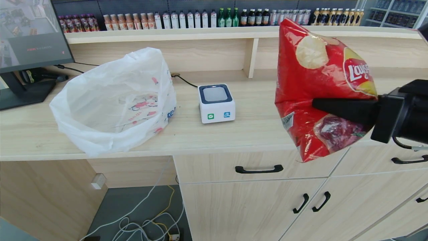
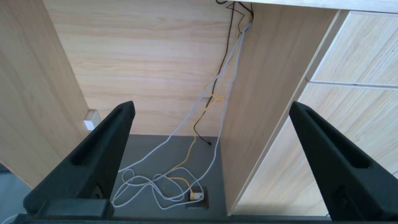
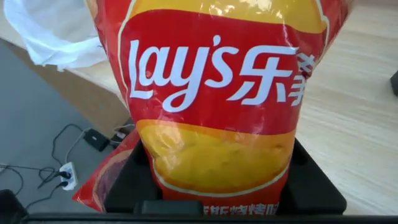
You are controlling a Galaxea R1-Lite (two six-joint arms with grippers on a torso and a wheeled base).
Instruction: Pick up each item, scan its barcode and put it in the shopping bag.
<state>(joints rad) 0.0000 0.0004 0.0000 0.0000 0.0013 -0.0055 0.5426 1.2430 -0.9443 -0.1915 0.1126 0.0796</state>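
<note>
The right gripper point(image 1: 316, 104) is clamped across the middle of a chip bag point(image 1: 317, 83) and holds it in the air, well to the right of the scanner point(image 1: 216, 103). One black finger lies across the bag's front, and the foil puckers where it presses. The bag stands nearly upright, slightly tilted. Its top reaches up in front of the back shelf, and its lower corner hangs past the counter point(image 1: 234, 134) edge, in front of a drawer point(image 1: 259, 169).

The bag is glossy red and puffed with air. It has a pale chip pictured near the top, a round red-and-yellow logo on the right, and a dark purplish picture towards the bottom. A small pale panel sits on its lower left edge (the print there is too small to make out). In the right wrist view, white lettering runs across the red, with a yellow band beneath it.

The scanner is a white cube with a dark-framed window on top, standing on the counter. Left of it sits the shopping bag point(image 1: 100, 130), thin white plastic with red print, its mouth open.

The left gripper point(image 2: 212, 111) hangs low beside the counter, jaws wide apart with nothing between them, above cables point(image 2: 161, 186) on the floor. A monitor point(image 1: 30, 33) stands at the far left, and bottles point(image 1: 207, 18) line the back shelf.
</note>
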